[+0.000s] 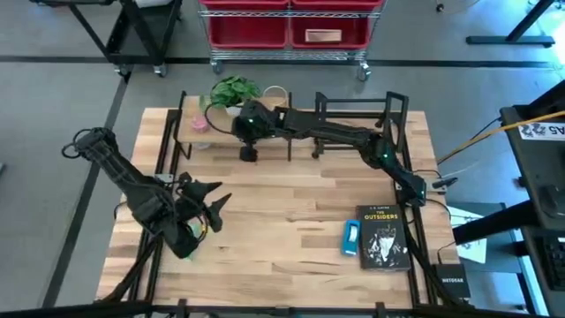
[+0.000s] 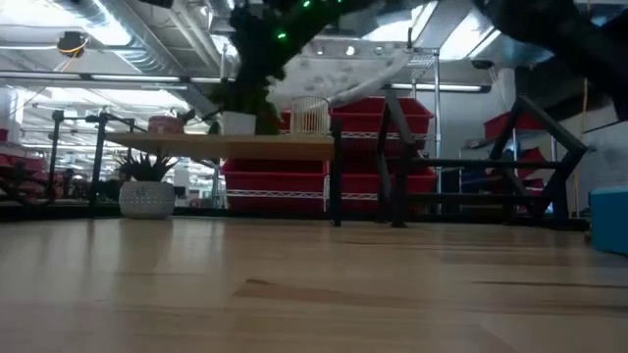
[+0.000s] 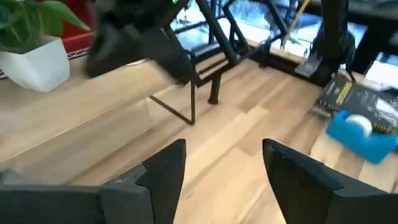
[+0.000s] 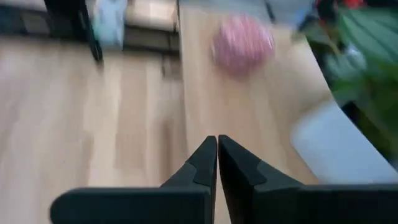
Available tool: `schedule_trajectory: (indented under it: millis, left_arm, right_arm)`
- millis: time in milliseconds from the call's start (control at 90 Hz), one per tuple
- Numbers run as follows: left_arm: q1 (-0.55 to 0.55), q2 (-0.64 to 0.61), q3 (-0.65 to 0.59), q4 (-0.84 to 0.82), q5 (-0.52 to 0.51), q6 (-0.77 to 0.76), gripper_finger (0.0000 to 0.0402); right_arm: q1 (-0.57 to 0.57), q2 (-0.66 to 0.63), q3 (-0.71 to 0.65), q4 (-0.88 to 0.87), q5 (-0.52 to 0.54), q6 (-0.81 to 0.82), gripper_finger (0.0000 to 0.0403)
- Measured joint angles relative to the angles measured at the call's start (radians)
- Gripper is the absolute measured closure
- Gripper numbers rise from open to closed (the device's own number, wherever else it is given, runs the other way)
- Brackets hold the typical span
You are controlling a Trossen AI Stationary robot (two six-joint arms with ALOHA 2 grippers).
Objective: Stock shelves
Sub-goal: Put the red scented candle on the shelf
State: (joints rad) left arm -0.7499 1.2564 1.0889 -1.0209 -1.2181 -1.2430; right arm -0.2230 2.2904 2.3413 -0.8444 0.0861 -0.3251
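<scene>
- The right pincer [image 1: 250, 124] reaches across the far side of the light wood table [image 1: 282, 238] and hangs over the two-tier shelf [image 1: 216, 132] at the far left; its fingers [image 4: 208, 163] are pressed together with nothing between them, above the shelf's wooden top.
- A potted plant [image 1: 231, 91] in a white pot [image 3: 37, 62] stands on that shelf top, just beside the right pincer; a small pink object [image 4: 242, 43] lies on the same board, farther left.
- In the low view the wood-topped shelf [image 2: 231, 147] stands on black legs at the far left of the table, and a second small plant in a white patterned pot [image 2: 147, 196] sits beneath its top board.
- The black open-frame book rack [image 1: 357, 119] stands at the far right of the table, right of the shelf, with no books seen in it.
- The left pincer [image 1: 207, 201] waits over the near left of the table, its fingers [image 3: 165, 168] spread wide and holding nothing.
- A dark book [image 1: 385, 237] lies flat at the near right of the table, a blue tape dispenser [image 1: 351, 237] touching its left edge.
- A wheeled metal cart with red bins [image 1: 289, 31] stands on the floor beyond the table's far edge.
</scene>
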Motion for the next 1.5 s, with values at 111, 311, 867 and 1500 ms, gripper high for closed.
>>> schedule_trajectory:
  millis: [111, 311, 867, 1500]
  left_arm:
    - [0.035, -0.041, 0.0, -0.059, 0.025, -0.025, 0.0203]
    - [0.282, -0.096, 0.002, -0.433, 0.221, -0.289, 0.0239]
    - [0.868, -0.105, 0.002, -0.365, 0.517, 0.181, 0.0363]
    - [1.233, -0.101, -0.094, -0.018, 0.718, 0.545, 0.0387]
  right_arm:
    - [0.0, -0.052, 0.0, -0.248, 0.001, -0.001, 0.0403]
    - [0.072, -0.131, 0.0, -0.613, 0.074, 0.097, 0.0403]
    - [0.405, -0.162, -0.059, -0.728, 0.166, 0.198, 0.0403]
    - [0.571, -0.162, -0.211, -0.727, 0.143, 0.216, 0.0403]
